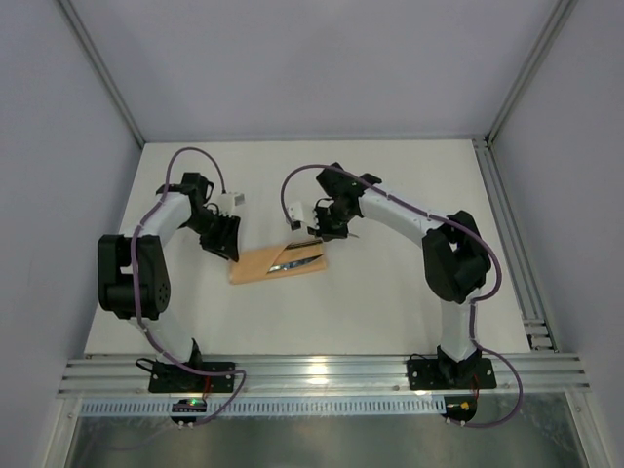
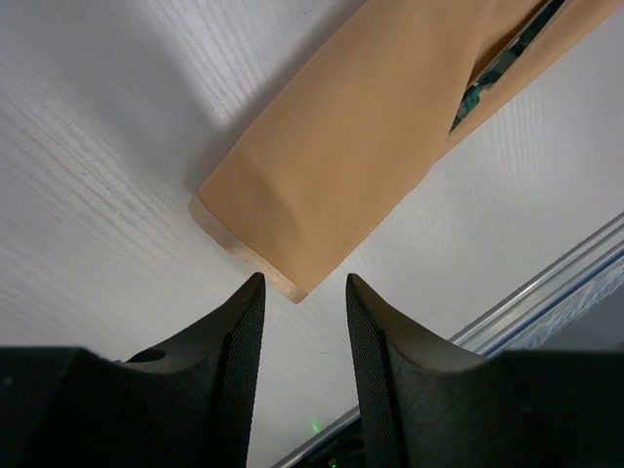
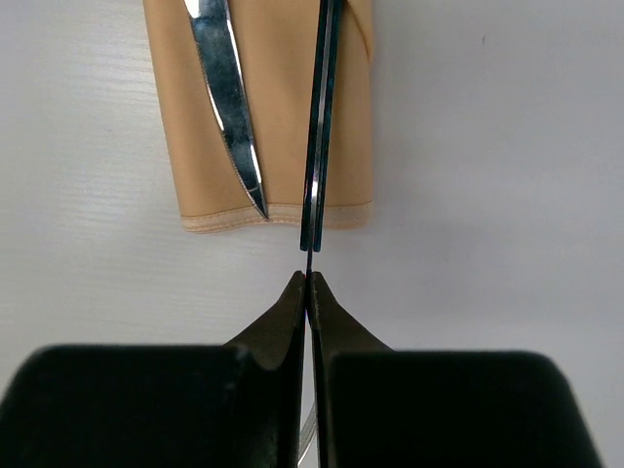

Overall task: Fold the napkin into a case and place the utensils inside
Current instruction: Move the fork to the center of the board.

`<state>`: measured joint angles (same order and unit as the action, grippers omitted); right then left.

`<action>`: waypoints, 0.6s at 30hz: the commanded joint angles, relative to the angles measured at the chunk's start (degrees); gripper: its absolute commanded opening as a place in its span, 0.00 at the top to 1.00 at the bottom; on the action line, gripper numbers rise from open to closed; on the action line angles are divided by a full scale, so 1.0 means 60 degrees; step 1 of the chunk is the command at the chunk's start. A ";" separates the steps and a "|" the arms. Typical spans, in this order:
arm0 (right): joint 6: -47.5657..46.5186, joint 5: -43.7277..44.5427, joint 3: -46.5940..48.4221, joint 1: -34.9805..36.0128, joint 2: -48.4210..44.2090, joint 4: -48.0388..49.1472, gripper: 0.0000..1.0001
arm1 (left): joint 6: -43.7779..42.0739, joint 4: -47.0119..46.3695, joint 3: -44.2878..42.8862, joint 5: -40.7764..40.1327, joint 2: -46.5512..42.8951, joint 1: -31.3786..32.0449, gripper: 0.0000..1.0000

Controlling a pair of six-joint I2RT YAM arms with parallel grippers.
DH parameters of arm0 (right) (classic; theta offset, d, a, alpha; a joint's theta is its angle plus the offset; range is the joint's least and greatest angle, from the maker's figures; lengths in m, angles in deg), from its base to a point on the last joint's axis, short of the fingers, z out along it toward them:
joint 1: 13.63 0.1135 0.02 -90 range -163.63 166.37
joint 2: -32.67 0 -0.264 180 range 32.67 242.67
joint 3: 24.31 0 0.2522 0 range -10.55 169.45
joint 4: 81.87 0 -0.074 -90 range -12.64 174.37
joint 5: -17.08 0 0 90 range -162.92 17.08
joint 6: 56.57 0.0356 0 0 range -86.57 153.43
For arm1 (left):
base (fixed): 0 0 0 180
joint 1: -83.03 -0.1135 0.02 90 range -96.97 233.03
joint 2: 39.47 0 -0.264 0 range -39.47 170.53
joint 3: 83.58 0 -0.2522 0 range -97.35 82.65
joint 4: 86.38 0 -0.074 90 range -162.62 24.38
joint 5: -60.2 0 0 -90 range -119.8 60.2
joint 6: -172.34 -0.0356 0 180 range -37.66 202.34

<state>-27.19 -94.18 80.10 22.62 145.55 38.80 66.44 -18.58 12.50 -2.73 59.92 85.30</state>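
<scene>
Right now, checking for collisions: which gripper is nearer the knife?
Right. The right gripper, shut on the fork, sits just off the knife tip; the left gripper is at the case's opposite end.

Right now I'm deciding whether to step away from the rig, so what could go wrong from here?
1. The right end effector pinches the dark utensil only at its thin neck, edge-on, so it may pivot or slip out.
2. The left end effector is open at the end of the case, not clamping it. Pushing could drag the cloth and shift the knife lying there.
</scene>
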 commanded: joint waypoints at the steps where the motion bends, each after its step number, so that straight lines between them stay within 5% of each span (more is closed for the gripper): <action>1: 0.0230 -0.0340 0.0112 0.0038 -0.0238 -0.0786 0.96 | -0.0454 0.0133 -0.0495 0.0817 -0.0759 0.0106 0.59; 11: 0.1021 -0.0895 -0.0841 -0.0196 -0.1396 -0.0566 0.96 | -0.1788 -0.0743 -0.1579 0.1902 -0.0556 0.2579 0.51; 18: 0.1680 -0.2373 -0.1631 -0.1001 -0.2216 0.0503 0.96 | -0.1144 -0.2999 -0.1274 0.3296 -0.0481 0.2772 0.44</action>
<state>-19.98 -102.13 71.56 18.75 136.92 38.08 59.20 -27.80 4.79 11.82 57.12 102.32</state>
